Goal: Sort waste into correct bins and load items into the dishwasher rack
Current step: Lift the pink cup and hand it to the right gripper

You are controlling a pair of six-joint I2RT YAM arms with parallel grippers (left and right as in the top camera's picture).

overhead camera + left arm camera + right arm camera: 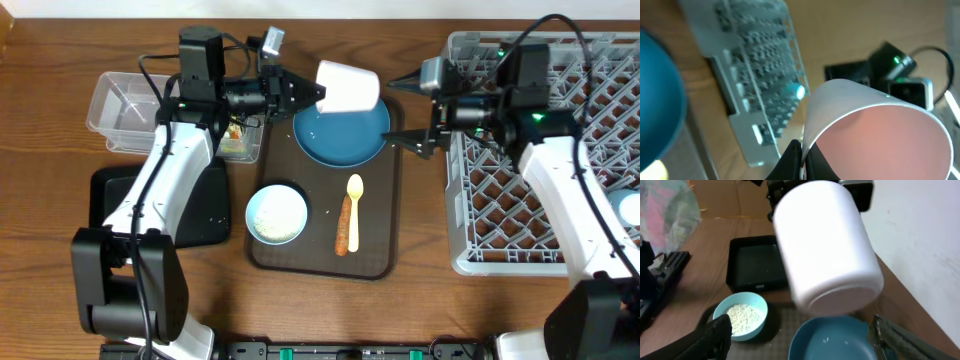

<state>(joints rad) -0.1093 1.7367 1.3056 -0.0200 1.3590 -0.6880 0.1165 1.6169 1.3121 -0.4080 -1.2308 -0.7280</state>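
The grey dishwasher rack [490, 215] fills the right side of the table. A light blue cup [630, 208] sits in it at the far right edge of the overhead view. Beside the rack lies the brown tray [385, 240].

The shallow black bin [205, 215] sits left of the tray, and the clear plastic tub [120, 105] behind it.

The dark blue plate [335, 140] rests on the back part of the tray.

The bowl [251, 214], on the front left of the tray, holds white rice [278, 216].

The left gripper [318, 93] is clenched on the rim of a cup [350, 88], white outside and pinkish inside. It holds the cup on its side above the plate's back edge.

The right gripper [390, 110] reaches in from the rack with its fingers [715, 330] spread wide, the cup's base just ahead of them and untouched.

The orange carrot piece [345, 232] lies on the tray right of the bowl, touching the pale yellow spoon [354, 188] to its right.

A small snack wrapper [236, 135] lies in the clear plastic tub, partly under the left arm.
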